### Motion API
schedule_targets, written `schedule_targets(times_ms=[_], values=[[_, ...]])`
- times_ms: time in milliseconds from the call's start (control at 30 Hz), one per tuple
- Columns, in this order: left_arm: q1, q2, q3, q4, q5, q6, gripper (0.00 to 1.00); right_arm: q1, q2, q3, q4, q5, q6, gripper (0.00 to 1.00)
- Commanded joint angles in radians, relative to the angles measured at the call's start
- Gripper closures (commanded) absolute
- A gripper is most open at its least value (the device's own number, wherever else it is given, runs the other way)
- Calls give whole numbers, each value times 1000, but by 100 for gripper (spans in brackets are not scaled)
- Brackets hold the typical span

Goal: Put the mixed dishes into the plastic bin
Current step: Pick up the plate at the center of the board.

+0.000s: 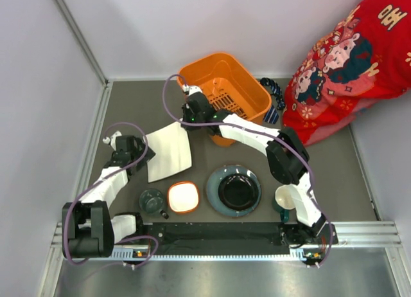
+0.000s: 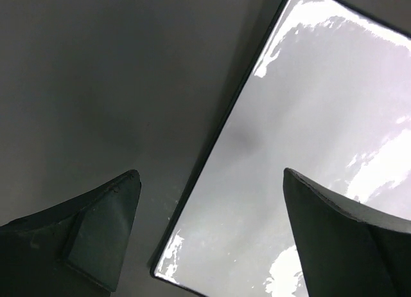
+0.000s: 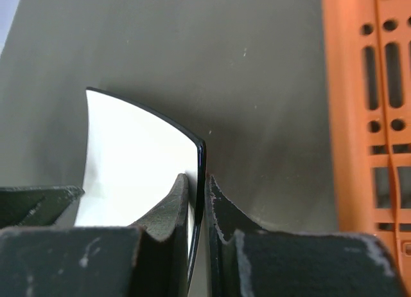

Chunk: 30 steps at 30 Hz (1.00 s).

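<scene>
Right hand point(image 3: 200, 184) pinches white square plate point(image 3: 135, 155) near orange plastic bin point(image 3: 340, 117).

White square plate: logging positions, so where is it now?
The white square plate is left of centre in the top view; the right gripper pinches its far edge beside the orange plastic bin, the open left gripper at its left edge.

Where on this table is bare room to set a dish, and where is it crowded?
Bare: the far-left corner, between the orange bin and the white square plate. Crowded: the near row of teal cup, orange bowl, round plate, cream mug.
</scene>
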Motion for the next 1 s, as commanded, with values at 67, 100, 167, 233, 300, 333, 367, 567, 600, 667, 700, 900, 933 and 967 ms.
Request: schedule_targets(times_ms=[67, 100, 167, 233, 300, 333, 367, 567, 600, 667, 700, 900, 933, 967], values=[[-2, -45, -12, 64, 67, -40, 4, -30, 0, 125, 28, 94, -7, 100], [-2, -50, -9, 61, 68, -45, 4, -31, 6, 136, 25, 96, 6, 100], [-2, -66, -6, 55, 74, -53, 4, -33, 21, 145, 27, 99, 15, 100], [-2, -82, 0, 49, 74, -62, 4, -33, 30, 153, 27, 101, 27, 100], [-2, -102, 1, 43, 74, -69, 4, -34, 44, 162, 30, 105, 38, 100], [-2, -109, 3, 40, 74, -76, 4, -33, 49, 165, 30, 105, 42, 100], [-2, -126, 3, 36, 74, -79, 4, -34, 53, 168, 30, 107, 47, 100], [-2, -175, -5, 29, 96, -114, 4, -34, 83, 185, 30, 121, 67, 100], [-2, -182, -6, 33, 100, -120, 4, -34, 86, 188, 31, 124, 76, 100], [-2, -183, -15, 41, 137, -138, 4, -34, 93, 193, 35, 127, 87, 100], [-2, -183, -19, 52, 148, -145, 4, -34, 96, 202, 33, 128, 95, 100], [-2, -165, -32, 73, 217, -166, 4, -34, 118, 225, 27, 124, 121, 100], [-2, -163, -32, 72, 220, -165, 5, -34, 121, 227, 27, 125, 121, 100], [-2, -166, -32, 69, 234, -165, 5, -34, 122, 225, 27, 125, 122, 100]])
